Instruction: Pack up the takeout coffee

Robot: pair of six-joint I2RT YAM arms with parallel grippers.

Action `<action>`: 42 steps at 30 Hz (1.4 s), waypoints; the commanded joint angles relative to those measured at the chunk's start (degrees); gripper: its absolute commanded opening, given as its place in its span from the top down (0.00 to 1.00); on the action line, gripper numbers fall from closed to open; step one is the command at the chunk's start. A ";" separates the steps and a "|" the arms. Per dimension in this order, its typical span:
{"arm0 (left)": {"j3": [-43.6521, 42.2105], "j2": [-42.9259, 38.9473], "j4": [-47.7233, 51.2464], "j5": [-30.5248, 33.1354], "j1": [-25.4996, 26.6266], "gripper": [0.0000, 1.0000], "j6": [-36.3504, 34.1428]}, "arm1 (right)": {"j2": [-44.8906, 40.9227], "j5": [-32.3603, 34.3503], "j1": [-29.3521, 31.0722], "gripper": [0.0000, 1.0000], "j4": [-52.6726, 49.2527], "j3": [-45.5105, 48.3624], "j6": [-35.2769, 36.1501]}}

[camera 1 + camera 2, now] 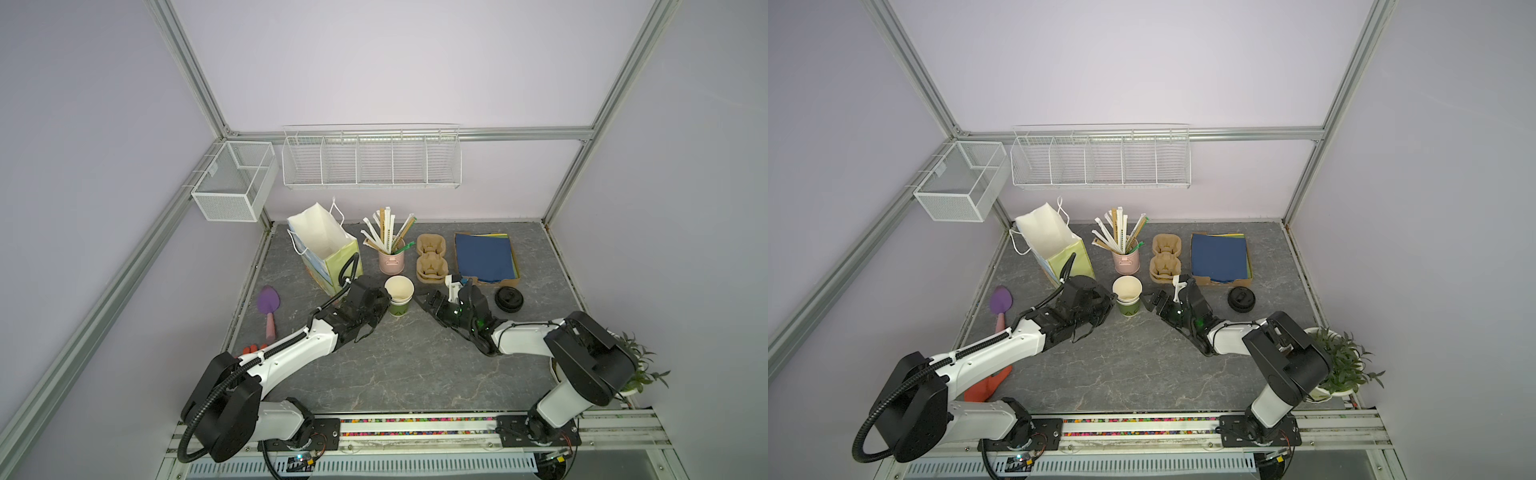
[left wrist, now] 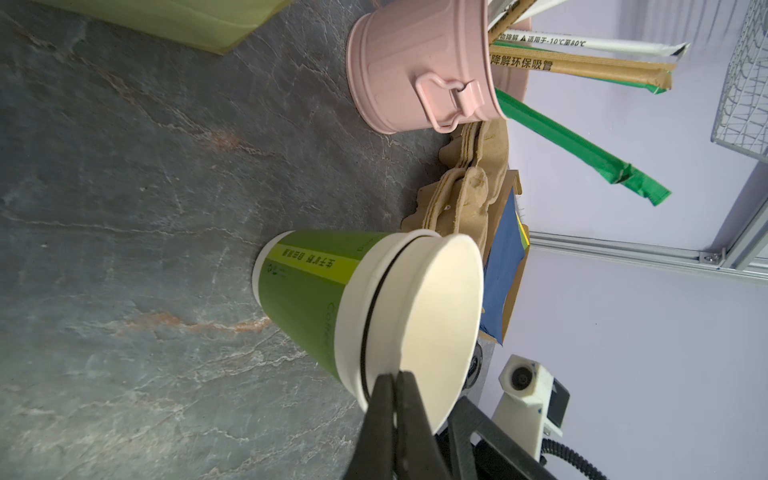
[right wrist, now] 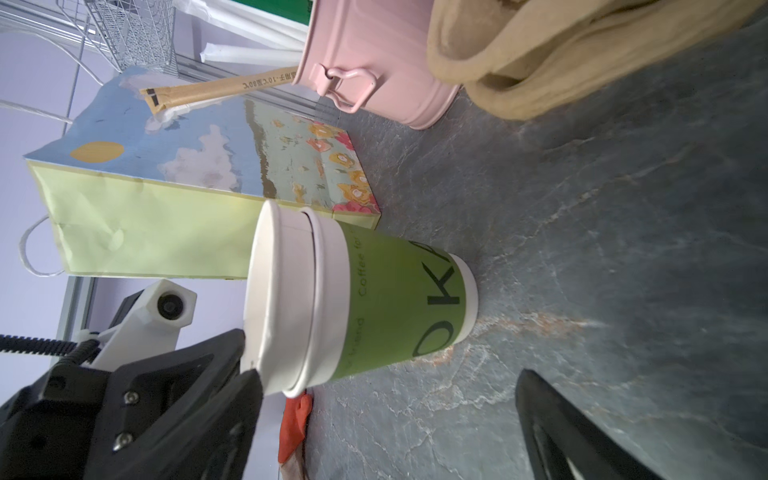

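Takeout coffee cup (image 1: 399, 286): cream inside, upright, nested in the green cup (image 1: 400, 311). The wall showing above the green rim looks white.

Left gripper (image 2: 394, 380) is pressed together on the cup's rim, pinching the paper wall. Right gripper (image 1: 424, 306) is spread wide and holds nothing. It sits just beside the green cup on the opposite side, not touching.

- Paper bag (image 1: 347, 264): stands open, just behind the left gripper.
- Tray of blue napkins (image 1: 484, 253): beyond the right gripper.
- Stacked pulp carriers (image 1: 432, 259): just beyond the right gripper.
- Pink bucket (image 1: 390, 262) of wrapped straws: beyond the cup, between the grippers.
- Black lid (image 1: 508, 298): outboard of the right gripper, near its wrist.
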State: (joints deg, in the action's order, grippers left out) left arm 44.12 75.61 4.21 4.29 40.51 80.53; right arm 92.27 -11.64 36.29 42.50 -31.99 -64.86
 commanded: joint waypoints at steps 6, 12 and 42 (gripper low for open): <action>0.03 -1.79 0.53 2.30 -0.17 1.00 1.01 | -1.92 1.56 -0.20 0.01 6.93 2.10 -2.70; -0.62 -1.61 -0.83 2.21 -0.17 1.00 1.79 | 4.62 0.30 0.71 0.02 15.96 2.17 -6.31; -3.84 -2.19 -9.57 1.79 0.62 1.00 3.90 | 10.93 5.11 4.14 0.05 15.83 0.35 -5.23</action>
State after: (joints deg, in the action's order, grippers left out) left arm 41.36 74.76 -1.37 5.13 40.66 82.59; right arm 103.53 -7.92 39.97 60.47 -30.85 -69.93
